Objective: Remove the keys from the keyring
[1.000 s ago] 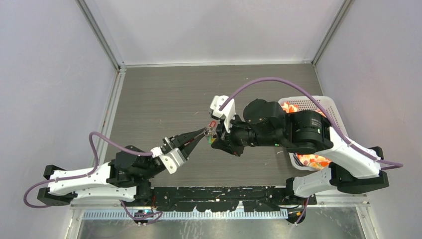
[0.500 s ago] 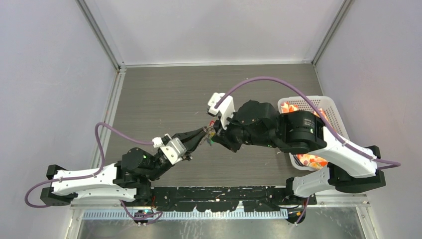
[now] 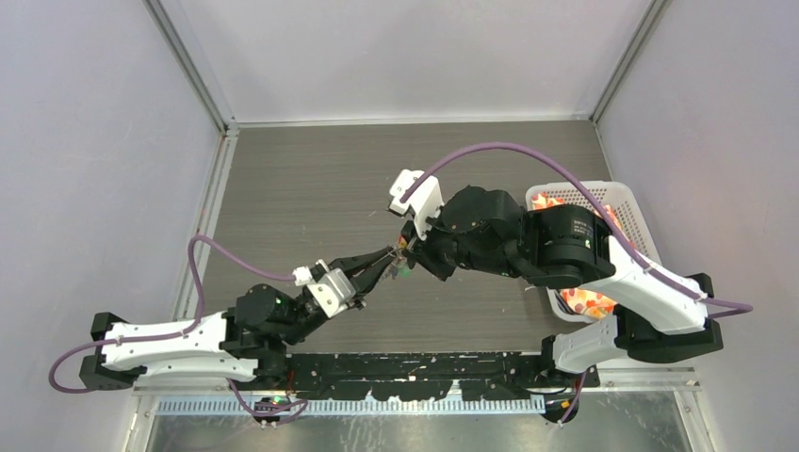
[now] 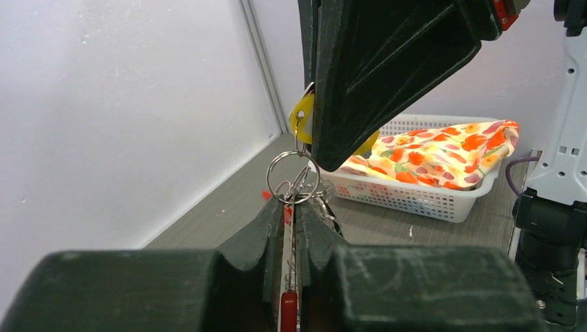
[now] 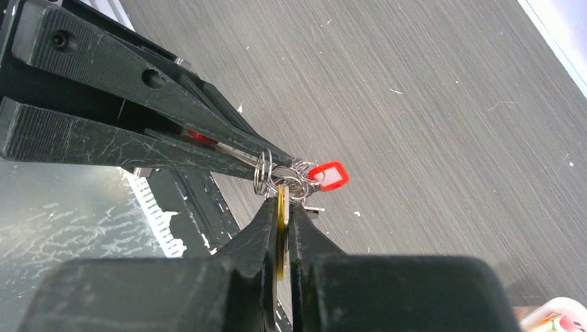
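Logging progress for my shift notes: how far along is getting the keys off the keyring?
Done: nothing I can see; no key lies loose on the table. In hand: the left tool pinches the keyring, and the right tool is shut on a yellow tag linked to it. Left: the yellow tag, the red tag and any others need working off.

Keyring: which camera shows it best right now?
Left wrist: the keyring shows face-on as a full open loop. Right wrist shows it edge-on, bunched with keys; top external shows only a speck.
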`<state>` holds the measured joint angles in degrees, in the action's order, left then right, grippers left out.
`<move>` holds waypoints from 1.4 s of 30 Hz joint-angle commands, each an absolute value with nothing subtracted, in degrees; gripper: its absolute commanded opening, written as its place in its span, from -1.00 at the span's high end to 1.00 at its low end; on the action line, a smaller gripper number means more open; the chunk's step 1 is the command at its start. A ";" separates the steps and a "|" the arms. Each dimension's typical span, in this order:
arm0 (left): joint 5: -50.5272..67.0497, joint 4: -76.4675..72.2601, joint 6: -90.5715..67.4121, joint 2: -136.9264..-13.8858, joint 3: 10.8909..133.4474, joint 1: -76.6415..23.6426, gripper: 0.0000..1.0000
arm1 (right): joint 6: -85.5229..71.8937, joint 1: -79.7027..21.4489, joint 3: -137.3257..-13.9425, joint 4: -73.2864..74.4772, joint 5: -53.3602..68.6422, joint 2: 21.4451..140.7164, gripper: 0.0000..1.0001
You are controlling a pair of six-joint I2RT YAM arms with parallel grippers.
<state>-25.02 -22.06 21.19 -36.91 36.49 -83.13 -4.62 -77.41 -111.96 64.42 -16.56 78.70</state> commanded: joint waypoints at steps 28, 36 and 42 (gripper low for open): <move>-11.20 -16.79 20.94 -32.18 33.72 -83.03 0.55 | -4.98 -77.67 -104.07 61.76 -11.96 74.73 0.98; -10.98 -16.46 20.60 -35.14 35.64 -82.98 0.63 | -4.60 -77.90 -103.49 62.54 -11.06 74.41 0.98; -12.03 -16.09 19.58 -37.38 36.94 -82.97 0.98 | -5.19 -77.94 -101.67 61.94 -12.84 73.26 0.98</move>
<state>-12.93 -15.64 21.15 -36.25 34.20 -82.74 -4.82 -77.93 -102.39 65.41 -10.83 75.88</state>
